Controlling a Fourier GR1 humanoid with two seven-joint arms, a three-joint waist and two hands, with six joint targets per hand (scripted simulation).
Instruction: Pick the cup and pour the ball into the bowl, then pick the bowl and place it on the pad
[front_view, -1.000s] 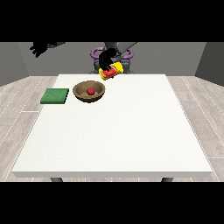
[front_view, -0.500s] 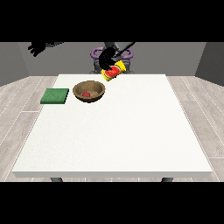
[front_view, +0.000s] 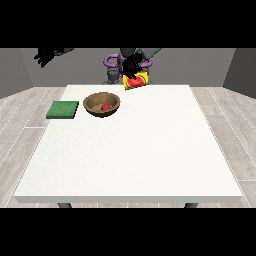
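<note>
Fingers (front_view: 131, 65) around yellow cup (front_view: 136, 81)

the wide white bench (front_view: 150, 150) has a matt, faintly speckled top, like laminate or stone. the round brown bowl (front_view: 101, 105) looks like turned wood, dull outside and lighter inside, and the small red ball (front_view: 106, 107) in it is smooth. the flat green square pad (front_view: 62, 109) looks matt and soft, like felt or foam. the yellow-and-red cup (front_view: 136, 81) seems smooth plastic. the floor (front_view: 25, 125) looks like pale grey wood planks.
</note>
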